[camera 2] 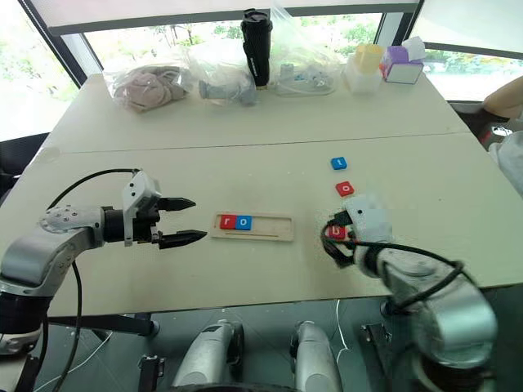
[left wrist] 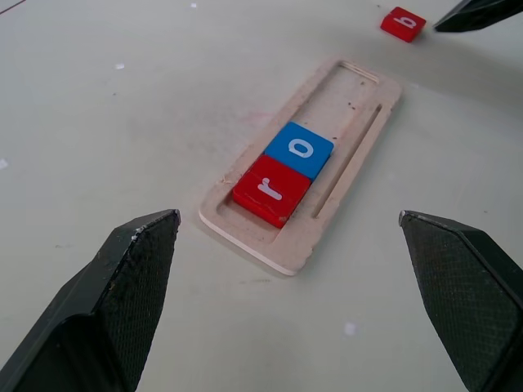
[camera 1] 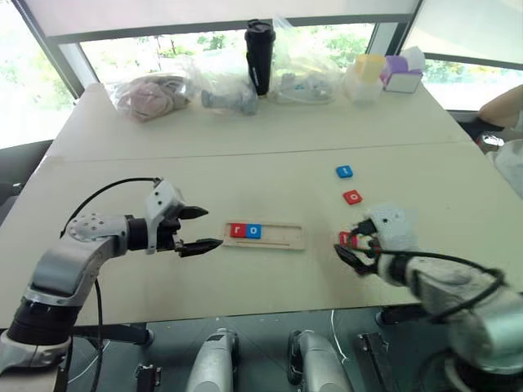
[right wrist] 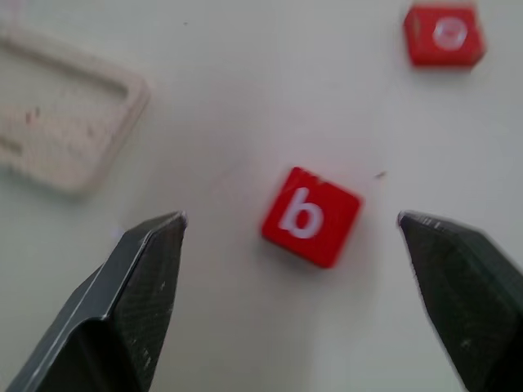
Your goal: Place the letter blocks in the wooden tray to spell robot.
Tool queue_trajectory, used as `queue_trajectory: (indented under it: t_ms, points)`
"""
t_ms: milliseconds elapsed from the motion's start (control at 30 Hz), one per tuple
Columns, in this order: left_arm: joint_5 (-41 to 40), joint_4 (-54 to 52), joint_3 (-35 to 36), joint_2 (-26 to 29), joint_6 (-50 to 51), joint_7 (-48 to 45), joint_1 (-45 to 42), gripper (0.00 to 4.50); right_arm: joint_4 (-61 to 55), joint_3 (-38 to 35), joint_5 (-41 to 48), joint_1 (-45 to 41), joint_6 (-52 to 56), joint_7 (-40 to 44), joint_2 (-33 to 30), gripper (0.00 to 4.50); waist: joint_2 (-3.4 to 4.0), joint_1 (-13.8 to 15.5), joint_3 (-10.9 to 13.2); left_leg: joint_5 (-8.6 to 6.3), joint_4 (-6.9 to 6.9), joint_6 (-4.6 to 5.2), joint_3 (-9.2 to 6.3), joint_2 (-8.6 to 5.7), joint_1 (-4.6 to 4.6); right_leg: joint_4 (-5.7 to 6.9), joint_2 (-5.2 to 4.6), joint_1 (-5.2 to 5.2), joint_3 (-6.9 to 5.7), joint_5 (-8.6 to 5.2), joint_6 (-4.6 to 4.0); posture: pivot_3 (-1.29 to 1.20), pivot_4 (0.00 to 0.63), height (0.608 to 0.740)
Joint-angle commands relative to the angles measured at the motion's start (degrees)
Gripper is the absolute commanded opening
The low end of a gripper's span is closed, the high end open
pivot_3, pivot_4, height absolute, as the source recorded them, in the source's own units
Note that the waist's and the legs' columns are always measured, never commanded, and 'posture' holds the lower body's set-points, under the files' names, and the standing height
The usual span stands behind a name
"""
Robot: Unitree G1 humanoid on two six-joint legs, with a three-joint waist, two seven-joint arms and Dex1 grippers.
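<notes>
Between our right gripper's spread jaws lay the red b block, flat on the table and untouched, just off the wooden tray's empty end. Our left gripper hung open before the tray, where r and blue o already sat. We judged the b light, rigid and smooth; pinching its opposite edges squarely looked safest. Red o and blue t waited farther off.

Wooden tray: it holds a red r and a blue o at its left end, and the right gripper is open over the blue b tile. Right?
Not quite. The b tile is red, not blue, as the right wrist view shows. The rest holds: the wooden tray has the red r and blue o at its left end, and the right gripper stands open over the b.
</notes>
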Motion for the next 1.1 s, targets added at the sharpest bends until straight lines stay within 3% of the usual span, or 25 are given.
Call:
queue_trajectory:
  t_ms: [33,100,167,367,633,1067,1100]
  points:
    - [-0.17,-0.52,0.19,0.61,-0.73,-0.70,-0.13,4.50,4.43,-6.19,2.77,4.25,-15.21,15.28,-11.03,4.42,-0.06,0.02,0.05,-0.01,0.00,-0.01,0.00,0.02,0.00,-0.02,0.10,-0.01,-0.02,0.00,0.00,0.00,0.150,0.740]
    - [-0.01,-0.29,-0.15,0.65,-0.80,-1.00,-0.20,4.50,13.41,-11.91,2.67,8.51,-29.35,25.79,-15.21,4.42,-0.06,0.14,0.11,-0.01,-0.02,-0.02,0.01,0.00,-0.05,-0.03,0.09,-0.06,-0.04,0.00,0.00,0.00,0.150,0.740]
    - [0.02,0.06,-0.30,0.70,-0.85,-1.22,-0.58,4.50,20.22,-11.72,2.07,10.61,-40.78,30.90,-15.23,4.42,-0.27,0.15,0.07,0.03,0.01,0.05,0.10,-0.06,-0.04,-0.07,0.11,0.00,-0.06,0.00,0.00,0.00,0.150,0.740]
    - [-0.05,-0.11,-0.32,1.10,-0.48,-1.44,-1.03,4.50,40.69,-1.66,-4.78,6.13,-64.55,38.06,-13.96,4.42,-0.31,-0.06,0.09,0.04,0.05,0.07,0.10,-0.02,-0.02,-0.05,0.16,0.02,-0.08,0.02,-0.01,0.00,0.150,0.740]
    - [-0.71,-2.36,1.24,2.21,0.46,-0.25,1.51,4.50,54.23,5.91,-7.08,-3.02,-73.36,43.08,-12.05,4.42,-0.31,0.20,0.09,0.07,0.07,0.07,0.13,-0.03,-0.02,0.05,0.16,0.00,-0.08,0.03,-0.01,0.00,0.150,0.740]
    - [-1.13,-3.73,2.21,2.66,1.20,0.73,3.46,4.50,58.91,10.54,-9.32,-4.51,-76.74,45.55,-11.13,4.42,-0.31,0.20,0.09,0.11,0.20,0.01,0.13,-0.03,0.00,0.17,0.15,0.03,-0.08,0.04,-0.01,0.00,0.150,0.740]
    - [-1.09,-3.73,2.18,2.65,1.16,0.76,3.51,4.50,59.50,10.66,-9.48,-4.94,-76.67,45.30,-10.99,4.19,-0.31,0.18,0.09,0.11,0.20,0.01,0.13,-0.03,0.00,0.17,0.15,0.03,-0.08,0.04,-0.02,0.00,0.150,0.740]
